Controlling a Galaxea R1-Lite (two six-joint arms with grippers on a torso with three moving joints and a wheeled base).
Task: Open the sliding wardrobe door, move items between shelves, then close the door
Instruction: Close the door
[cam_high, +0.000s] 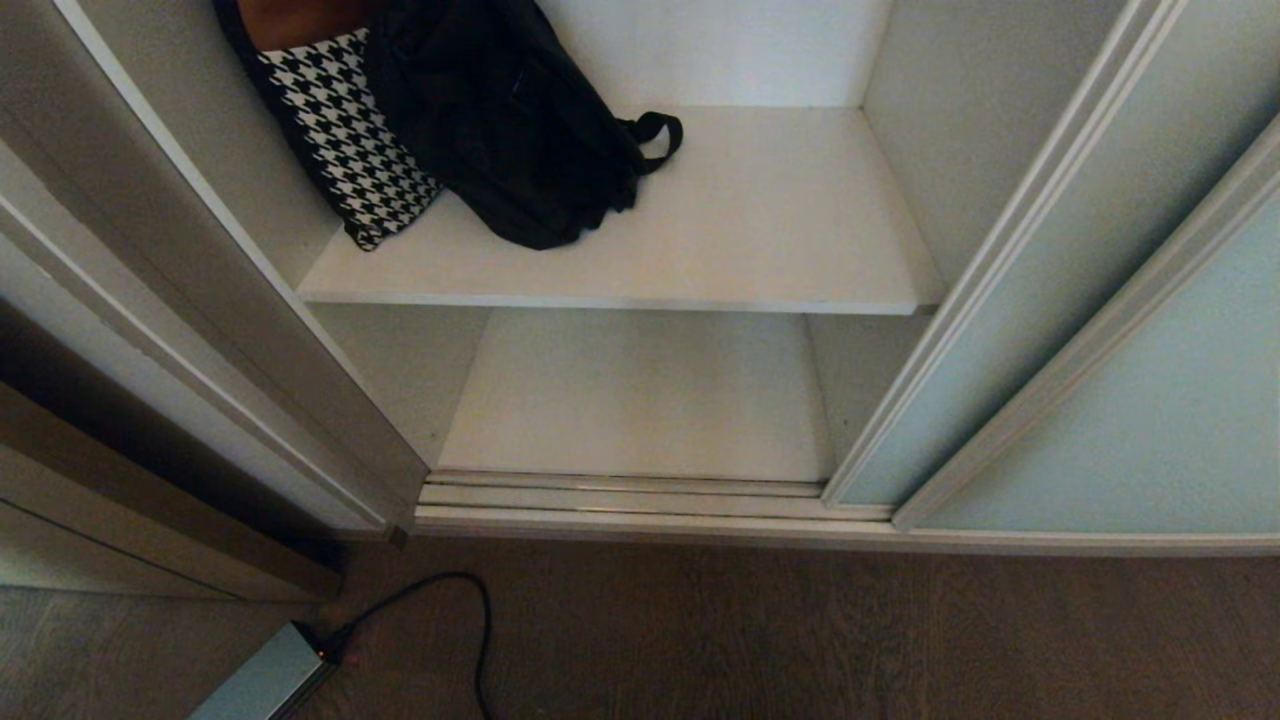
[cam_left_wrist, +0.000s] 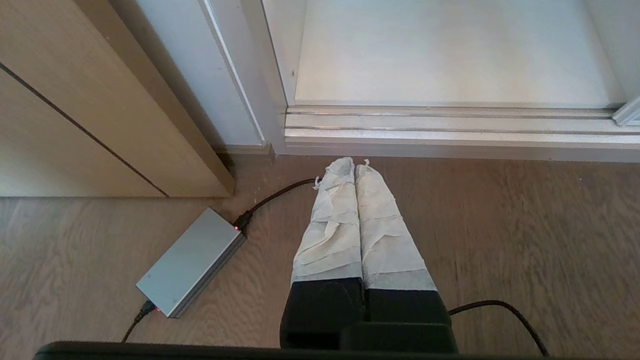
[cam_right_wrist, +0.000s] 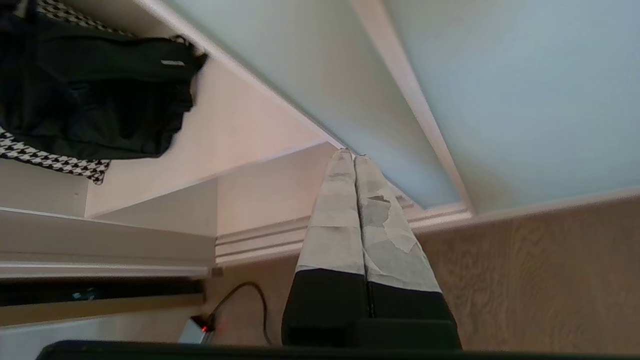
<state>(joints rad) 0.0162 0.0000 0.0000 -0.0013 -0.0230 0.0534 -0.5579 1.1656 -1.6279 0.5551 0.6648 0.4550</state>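
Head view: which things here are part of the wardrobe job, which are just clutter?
Job:
sliding wardrobe door
black bag
upper shelf
lower shelf

Lying about:
houndstooth bag
grey box
black cable

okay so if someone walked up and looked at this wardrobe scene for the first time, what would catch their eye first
Most likely the black bag slumped at the back left of the upper shelf, leaning against a black-and-white houndstooth bag. Next, the frosted blue-green sliding door, pushed to the right so the wardrobe stands open, with the bottom shelf bare. Down on the wooden floor at the left, a silver box with a black cable.
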